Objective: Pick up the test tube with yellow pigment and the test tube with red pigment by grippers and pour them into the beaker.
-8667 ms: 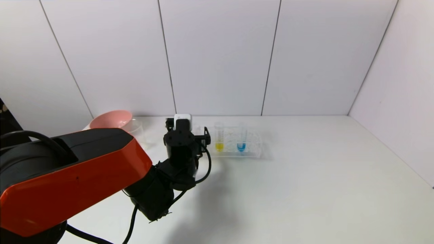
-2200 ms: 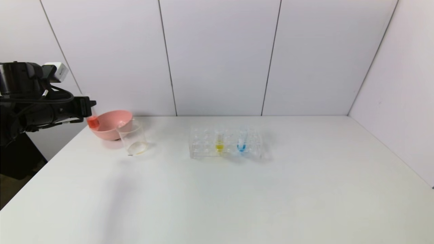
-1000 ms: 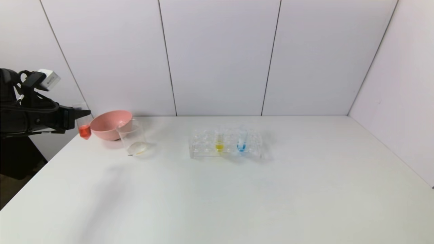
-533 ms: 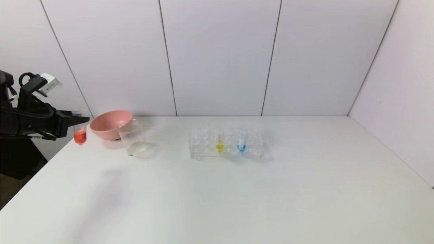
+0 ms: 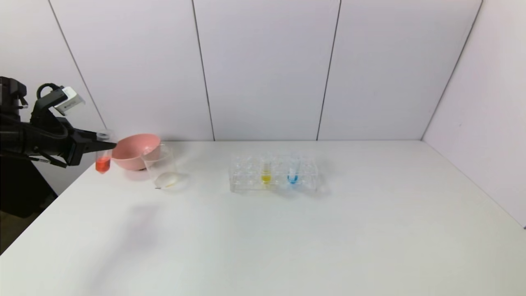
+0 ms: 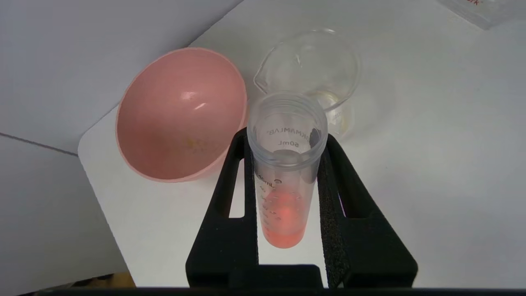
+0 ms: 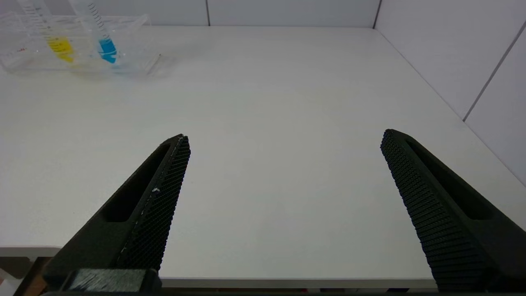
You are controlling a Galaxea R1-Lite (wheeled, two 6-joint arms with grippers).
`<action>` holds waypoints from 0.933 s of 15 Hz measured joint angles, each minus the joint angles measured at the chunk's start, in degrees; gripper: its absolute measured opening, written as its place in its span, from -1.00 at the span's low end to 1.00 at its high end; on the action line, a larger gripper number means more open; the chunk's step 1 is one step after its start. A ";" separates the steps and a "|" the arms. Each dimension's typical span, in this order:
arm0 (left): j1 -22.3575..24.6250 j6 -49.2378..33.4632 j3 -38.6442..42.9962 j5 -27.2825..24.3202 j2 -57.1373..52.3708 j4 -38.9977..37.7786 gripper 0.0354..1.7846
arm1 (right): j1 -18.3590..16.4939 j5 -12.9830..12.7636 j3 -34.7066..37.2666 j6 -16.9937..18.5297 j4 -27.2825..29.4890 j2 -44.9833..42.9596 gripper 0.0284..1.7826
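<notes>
Left end effector [image 6: 287, 164] clamps red-pigment test tube [image 6: 283, 181] — right end effector [image 7: 283, 164] spread wide

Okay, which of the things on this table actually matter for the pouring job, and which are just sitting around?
Part of the job:
- red test tube, upright in the left claw
- yellow test tube, in the rack
- beaker, beside the bowl

Just lying about:
- pink bowl
- blue test tube
- clear rack
</notes>
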 joint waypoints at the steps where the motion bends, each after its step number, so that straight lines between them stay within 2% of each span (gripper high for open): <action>1: -0.15 2.51 -1.90 -0.06 0.88 2.86 -0.54 | 0.00 0.02 0.00 0.00 0.00 0.00 0.91; 4: -1.63 6.92 -6.01 -0.04 2.83 9.09 -0.54 | 0.00 0.00 0.00 0.00 0.00 0.00 0.91; 8: -3.56 7.94 -9.07 -0.04 4.55 11.50 -0.54 | 0.00 0.00 0.00 0.00 0.00 0.00 0.91; 14: -4.39 12.43 -14.28 1.10 6.63 19.65 -0.54 | 0.00 0.00 0.00 -0.02 0.00 0.00 0.91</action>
